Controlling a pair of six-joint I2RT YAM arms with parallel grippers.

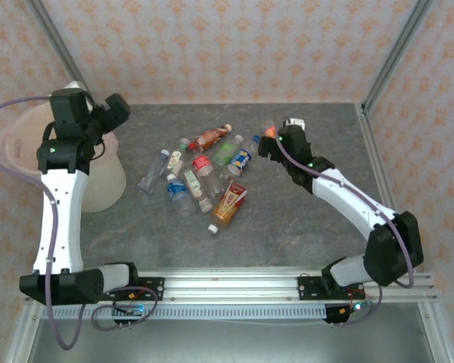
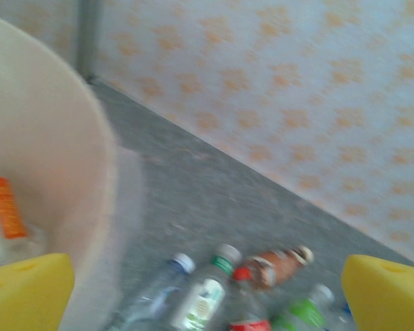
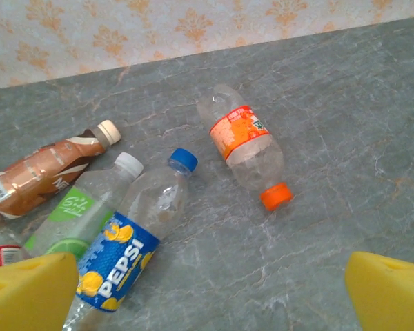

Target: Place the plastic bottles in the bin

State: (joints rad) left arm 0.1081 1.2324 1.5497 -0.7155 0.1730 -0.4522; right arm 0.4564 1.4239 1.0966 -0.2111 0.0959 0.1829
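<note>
Left claw (image 2: 207, 293) open, right claw (image 3: 207, 293) open, ten plastic bottles (image 1: 203, 165) on table (image 1: 310, 219), one in bin (image 1: 15, 144)

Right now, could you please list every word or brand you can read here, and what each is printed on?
"PEPSI": on the blue label of the blue-capped bottle.
Brown-wrapped bottle: lettering too creased to read.
Green-label bottle and orange-label bottle: print too small to read.

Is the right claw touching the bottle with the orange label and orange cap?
Apart. The right wrist view shows grey table between the orange bottle and both yellow fingers of the open right gripper.
</note>
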